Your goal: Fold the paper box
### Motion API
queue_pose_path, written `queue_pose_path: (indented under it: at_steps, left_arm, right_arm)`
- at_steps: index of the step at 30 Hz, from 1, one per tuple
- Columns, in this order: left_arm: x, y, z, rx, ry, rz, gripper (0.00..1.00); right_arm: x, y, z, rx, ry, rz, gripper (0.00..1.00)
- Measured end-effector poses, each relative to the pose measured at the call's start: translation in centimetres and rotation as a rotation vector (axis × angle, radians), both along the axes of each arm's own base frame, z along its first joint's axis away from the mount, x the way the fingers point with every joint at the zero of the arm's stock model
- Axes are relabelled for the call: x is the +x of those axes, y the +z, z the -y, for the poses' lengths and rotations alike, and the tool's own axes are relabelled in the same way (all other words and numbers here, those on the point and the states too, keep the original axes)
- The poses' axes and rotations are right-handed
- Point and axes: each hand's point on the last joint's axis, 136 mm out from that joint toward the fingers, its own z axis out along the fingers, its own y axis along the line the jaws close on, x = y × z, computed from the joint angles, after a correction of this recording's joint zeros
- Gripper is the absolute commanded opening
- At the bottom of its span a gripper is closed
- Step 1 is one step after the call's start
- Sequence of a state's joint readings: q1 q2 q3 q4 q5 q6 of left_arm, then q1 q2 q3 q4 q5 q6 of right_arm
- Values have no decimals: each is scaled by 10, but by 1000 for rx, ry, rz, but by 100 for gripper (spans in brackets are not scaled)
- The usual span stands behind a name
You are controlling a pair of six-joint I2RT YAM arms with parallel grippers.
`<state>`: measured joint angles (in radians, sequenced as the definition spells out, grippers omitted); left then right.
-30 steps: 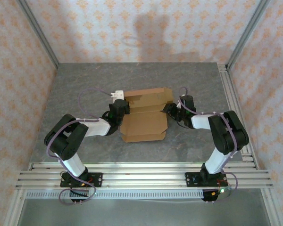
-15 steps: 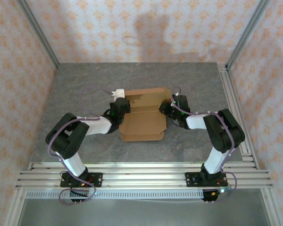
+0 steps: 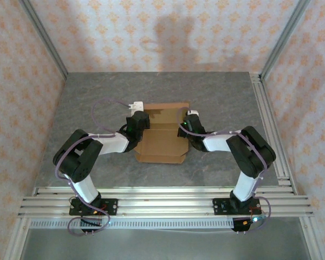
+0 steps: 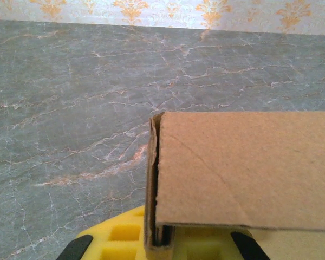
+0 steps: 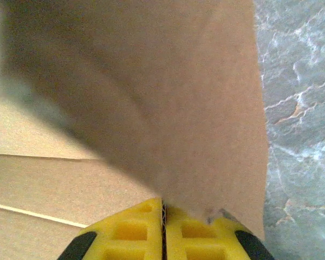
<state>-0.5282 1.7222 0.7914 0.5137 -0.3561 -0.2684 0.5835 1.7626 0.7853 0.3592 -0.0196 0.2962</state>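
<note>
One paper box (image 3: pixel 161 143), two end effectors (image 3: pixel 136 121) (image 3: pixel 184 124), one table (image 3: pixel 92 103).

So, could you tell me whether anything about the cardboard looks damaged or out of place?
Nothing is spilled or torn. The paper box lies half-folded on the table, the left gripper and right gripper each pinching a side flap. One oddity: the flap edge in the left wrist view looks slightly ragged.

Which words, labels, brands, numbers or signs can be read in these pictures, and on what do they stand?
There is no readable text in any view.
The paper box is plain brown cardboard with no print.
The wallpaper carries only a repeated orange ornament, no letters.
</note>
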Motion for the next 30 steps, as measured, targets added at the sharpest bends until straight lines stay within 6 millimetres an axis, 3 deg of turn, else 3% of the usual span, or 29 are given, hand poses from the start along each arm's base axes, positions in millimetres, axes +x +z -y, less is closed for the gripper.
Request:
queue_pose_path:
  at_steps: [21,27,30]
  left_arm:
    - [4,0,1,12,5,1,0]
    - [4,0,1,14,7,0,0]
    - [4,0,0,15,9,0,0]
  right_arm:
    - [5,-13,-13,-614,76,153,5]
    - [7,-14,-13,-714,88,171,6]
    - [7,-13,-13,-733,94,176,11]
